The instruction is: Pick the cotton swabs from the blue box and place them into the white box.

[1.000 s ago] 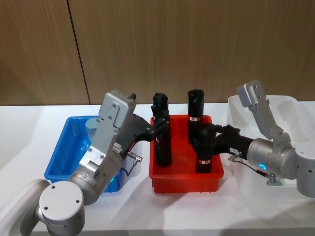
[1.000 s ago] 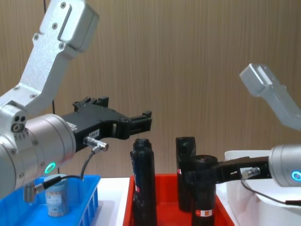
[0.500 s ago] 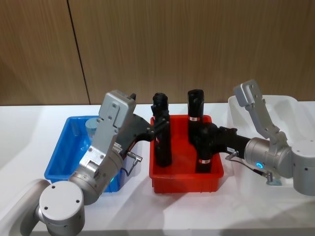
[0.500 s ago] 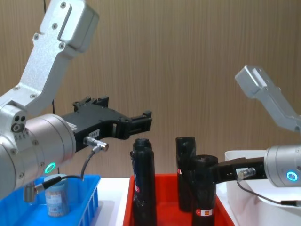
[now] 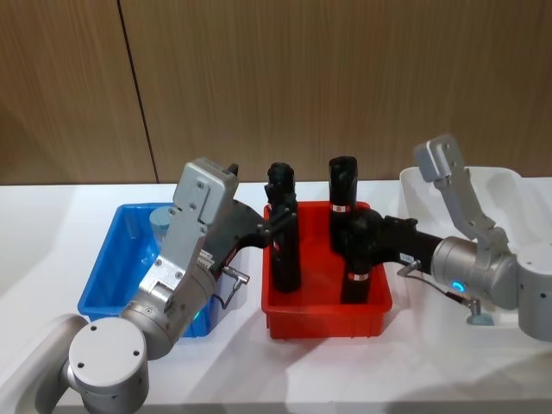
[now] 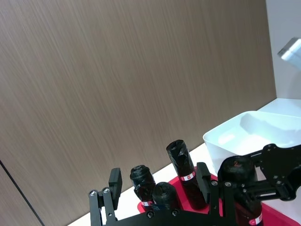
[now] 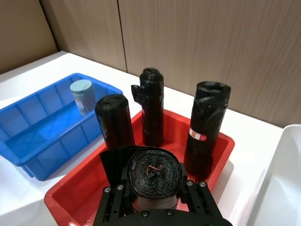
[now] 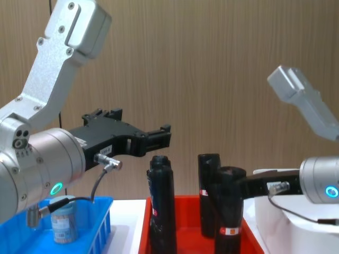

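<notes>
Cotton swabs (image 5: 160, 226): one lidded tub in the blue box (image 5: 108, 263) at 9 o'clock in the head view, with the left gripper (image 5: 274, 221) raised and spread wide beside a black roll (image 5: 283, 233) in the red tray (image 5: 323, 317), and the right gripper (image 5: 362, 237) clamped on another black roll (image 5: 355, 267), white box (image 5: 500, 185) at 3 o'clock. Chest view: tub (image 8: 64, 222) at 8 o'clock, left gripper (image 8: 159, 137) open above the rolls. Right wrist view: gripped roll (image 7: 154, 176) between closed fingers (image 7: 113, 165), tub (image 7: 83, 94) at 10 o'clock.
</notes>
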`<state>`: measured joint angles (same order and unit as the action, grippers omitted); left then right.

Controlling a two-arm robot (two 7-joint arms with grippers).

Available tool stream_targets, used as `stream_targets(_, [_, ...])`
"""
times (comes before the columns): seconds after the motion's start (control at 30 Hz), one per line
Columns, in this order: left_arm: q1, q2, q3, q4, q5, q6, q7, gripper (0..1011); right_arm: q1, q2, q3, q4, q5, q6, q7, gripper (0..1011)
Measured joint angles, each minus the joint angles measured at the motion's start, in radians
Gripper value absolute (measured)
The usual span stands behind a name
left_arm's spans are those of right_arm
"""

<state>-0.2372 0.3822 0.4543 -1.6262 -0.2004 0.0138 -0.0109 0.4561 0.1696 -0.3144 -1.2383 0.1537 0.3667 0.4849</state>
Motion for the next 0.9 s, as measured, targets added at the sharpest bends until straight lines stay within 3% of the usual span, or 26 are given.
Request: stream_targets(0.9, [0.0,0.0,0.0,0.0,0.0,0.0,0.0,1003,-0.029,0.075,0.067,-0.206,0.038,-0.002,-0.059,542])
